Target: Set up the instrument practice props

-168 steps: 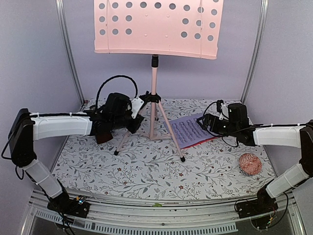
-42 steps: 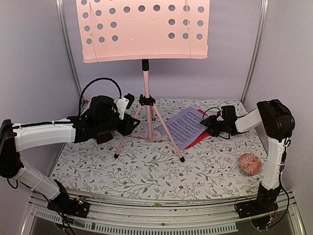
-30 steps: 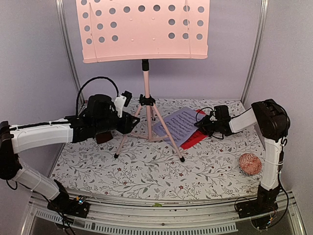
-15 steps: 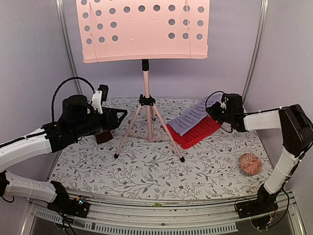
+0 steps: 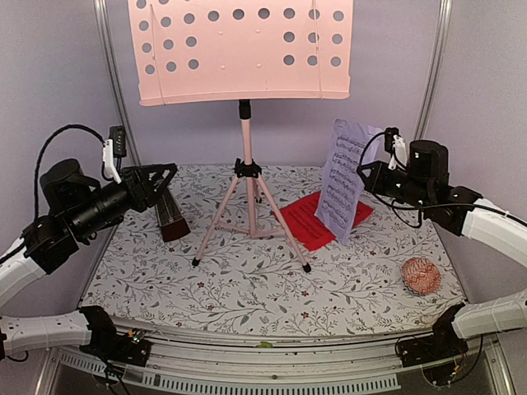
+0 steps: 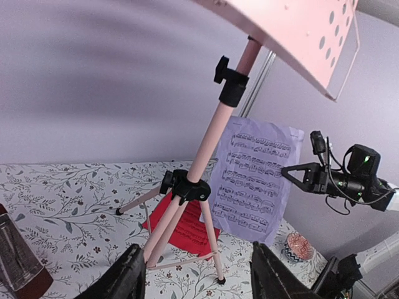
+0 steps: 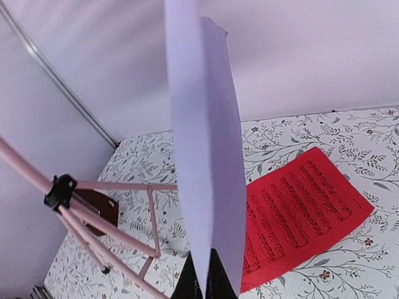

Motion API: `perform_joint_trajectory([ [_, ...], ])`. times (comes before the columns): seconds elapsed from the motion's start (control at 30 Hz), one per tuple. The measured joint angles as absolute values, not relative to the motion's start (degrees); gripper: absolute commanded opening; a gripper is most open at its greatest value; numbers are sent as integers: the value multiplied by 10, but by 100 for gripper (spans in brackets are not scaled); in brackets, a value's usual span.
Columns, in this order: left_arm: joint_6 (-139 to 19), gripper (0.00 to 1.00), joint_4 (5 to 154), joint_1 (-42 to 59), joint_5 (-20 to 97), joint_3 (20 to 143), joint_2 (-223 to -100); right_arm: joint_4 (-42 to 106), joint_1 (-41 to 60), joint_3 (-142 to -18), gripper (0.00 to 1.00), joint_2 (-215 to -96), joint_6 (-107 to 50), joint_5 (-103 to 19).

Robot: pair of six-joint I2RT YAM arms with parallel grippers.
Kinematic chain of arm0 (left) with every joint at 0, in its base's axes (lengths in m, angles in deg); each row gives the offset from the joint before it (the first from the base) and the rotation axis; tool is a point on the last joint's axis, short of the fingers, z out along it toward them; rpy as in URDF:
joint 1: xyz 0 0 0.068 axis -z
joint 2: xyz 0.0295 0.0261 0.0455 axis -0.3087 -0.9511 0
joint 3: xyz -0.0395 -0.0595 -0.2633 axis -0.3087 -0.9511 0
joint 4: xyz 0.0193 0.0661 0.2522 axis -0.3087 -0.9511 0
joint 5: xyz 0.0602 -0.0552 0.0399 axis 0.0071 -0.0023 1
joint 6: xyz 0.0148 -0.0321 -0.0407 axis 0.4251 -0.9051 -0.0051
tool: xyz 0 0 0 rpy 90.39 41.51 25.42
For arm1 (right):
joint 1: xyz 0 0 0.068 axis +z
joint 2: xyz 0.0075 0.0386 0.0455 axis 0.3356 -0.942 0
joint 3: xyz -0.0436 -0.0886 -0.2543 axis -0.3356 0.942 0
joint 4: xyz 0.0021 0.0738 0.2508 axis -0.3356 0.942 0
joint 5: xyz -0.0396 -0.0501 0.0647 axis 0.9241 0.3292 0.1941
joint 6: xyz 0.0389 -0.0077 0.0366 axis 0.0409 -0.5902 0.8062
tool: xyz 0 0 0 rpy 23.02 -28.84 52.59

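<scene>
Right gripper (image 5: pixel 363 171) now has the lilac sheet (image 5: pixel 342 183) off the table and hanging near upright, fingers pinching its right edge. Half a second ago it was tilted low over the red sheet (image 5: pixel 306 220), which stays flat at 3 o'clock of the music stand (image 5: pixel 246 169). Left gripper (image 5: pixel 165 171) has backed off toward 9 o'clock, fingers spread and empty, above the metronome (image 5: pixel 170 219).

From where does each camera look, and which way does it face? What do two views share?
Top external: above and behind the bases, looking down at the table; both arms show.
Left wrist: on the left arm, facing the music stand; its open fingers show.
Right wrist: on the right arm, facing along the lilac sheet; its shut end effector shows.
Shared: all see the red sheet.
</scene>
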State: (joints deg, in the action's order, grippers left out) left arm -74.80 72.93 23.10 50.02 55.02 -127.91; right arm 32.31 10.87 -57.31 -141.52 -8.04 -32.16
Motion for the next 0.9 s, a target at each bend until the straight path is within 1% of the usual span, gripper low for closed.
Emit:
perform_joint_trajectory([
  [0.17, -736, 56, 717, 231, 489, 607, -1272, 444, 185, -603, 0, -1336, -135, -328],
  [0.33, -722, 53, 705, 232, 489, 699, -1291, 541, 235, -660, 0, -1305, -181, -377],
  [0.53, -706, 53, 703, 232, 502, 783, -1326, 627, 273, -711, 0, -1303, -233, -460],
  [0.7, -691, 49, 698, 232, 519, 835, -1374, 679, 287, -732, 0, -1309, -259, -529],
  [0.9, -669, 44, 689, 232, 551, 885, -1429, 698, 332, -834, 0, -1353, -282, -581],
])
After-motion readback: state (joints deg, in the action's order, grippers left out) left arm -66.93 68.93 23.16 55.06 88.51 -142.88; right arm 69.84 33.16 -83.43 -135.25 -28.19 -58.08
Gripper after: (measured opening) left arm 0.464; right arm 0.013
